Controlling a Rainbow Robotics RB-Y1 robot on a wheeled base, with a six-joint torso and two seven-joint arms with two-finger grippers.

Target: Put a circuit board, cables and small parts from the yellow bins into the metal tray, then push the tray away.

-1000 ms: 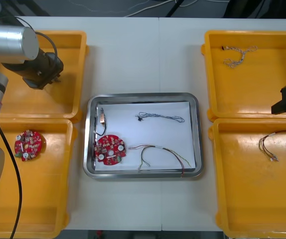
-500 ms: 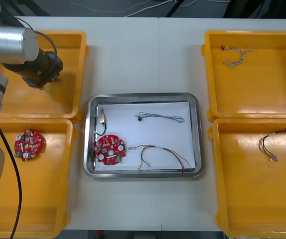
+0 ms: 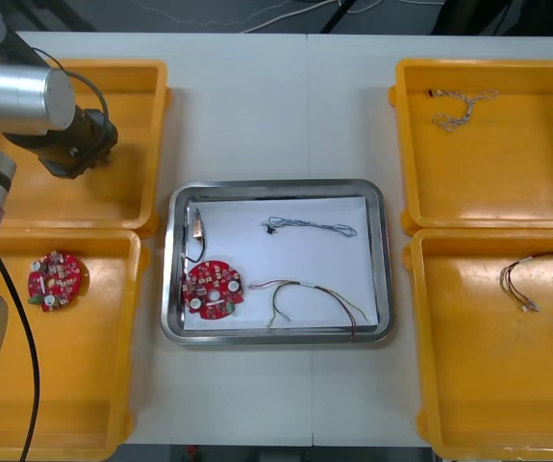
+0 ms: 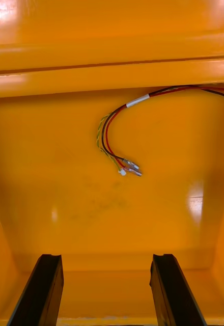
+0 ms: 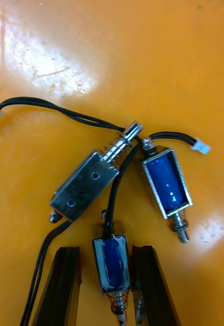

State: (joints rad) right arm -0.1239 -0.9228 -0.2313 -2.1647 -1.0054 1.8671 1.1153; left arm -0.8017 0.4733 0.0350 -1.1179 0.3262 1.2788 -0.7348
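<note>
My left gripper [image 3: 95,144] reaches down into the far left yellow bin [image 3: 132,197]. In the left wrist view its fingers [image 5: 65,285] are open around a small metal part [image 5: 112,262] with a blue core and a spring. Two more small metal parts [image 5: 84,186] [image 5: 168,183] lie just beyond on tangled black leads. My right gripper [image 4: 104,260] is open over the near right yellow bin [image 3: 420,337], with a red and yellow cable [image 4: 114,137] ahead of its fingers. The metal tray [image 3: 276,187] holds a red circuit board [image 3: 213,289], a twisted cable [image 3: 310,227], a red and yellow cable [image 3: 319,296] and a small part on a black lead [image 3: 197,233].
Another circuit board [image 3: 57,280] lies in the near left yellow bin [image 3: 127,385]. A twisted blue and white cable [image 3: 464,108] rests in the far right yellow bin [image 3: 406,144]. Bare table runs in front of and behind the tray.
My right gripper has moved from the far right bin toward the near right bin and out to the view's edge. The left gripper has shifted slightly left inside its bin.
</note>
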